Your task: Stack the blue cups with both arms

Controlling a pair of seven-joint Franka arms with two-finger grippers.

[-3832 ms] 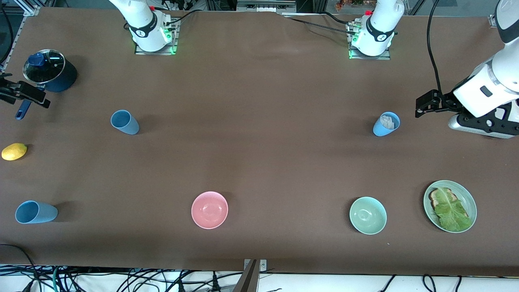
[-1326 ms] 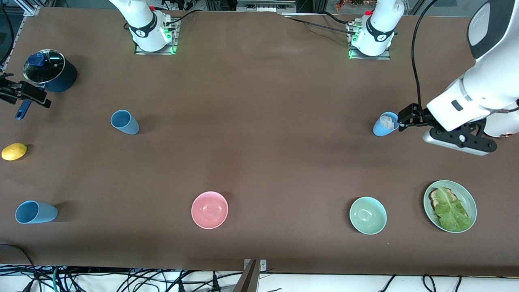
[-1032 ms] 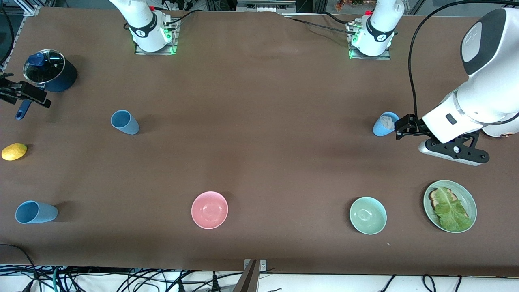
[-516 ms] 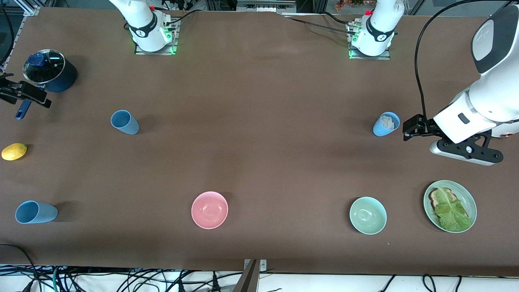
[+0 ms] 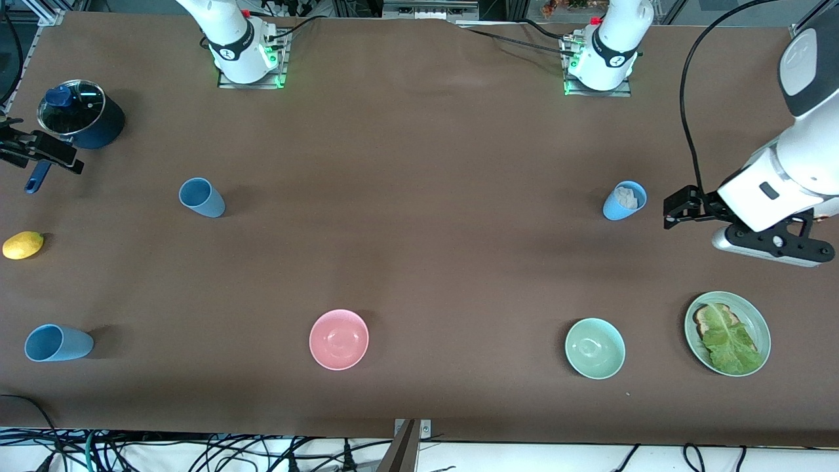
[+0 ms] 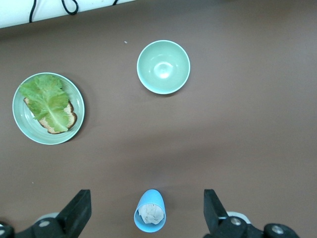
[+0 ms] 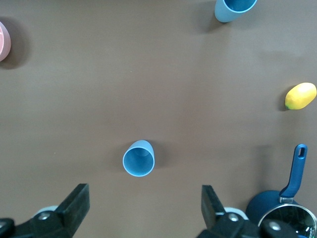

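The brown table (image 5: 419,262) carries everything. The left arm (image 5: 780,183) reaches in from its own end of the table, and its left hand (image 5: 675,211) hangs with fingers spread wide and empty, just beside the sky-blue cup (image 5: 624,200) but apart from it. In the left wrist view both fingers (image 6: 79,210) stand well apart with the same cup (image 6: 150,217) between them and a little ahead. That cup stands upright and holds something pale and crumpled, perhaps a wad of paper; the view is too poor to be sure.

The right hand (image 5: 36,152) hangs open and empty at the right arm's end of the table, beside the dark navy lidded pot (image 5: 80,121); its fingers (image 7: 74,201) show wide apart in the right wrist view.

A green plate (image 5: 760,321) with toast and a lettuce leaf (image 5: 729,341) lies nearer the front camera than the left hand. Beside it, toward the middle, sit a mint-green bowl (image 5: 594,348) and a pink bowl (image 5: 339,339).

The slate-blue cup (image 5: 201,197) stands empty toward the right arm's end of the table, well apart from the sky-blue cup. A third blue cup (image 5: 56,343) stands nearer the front camera at that same end. A yellow lemon (image 5: 23,244) lies between that cup and the pot.
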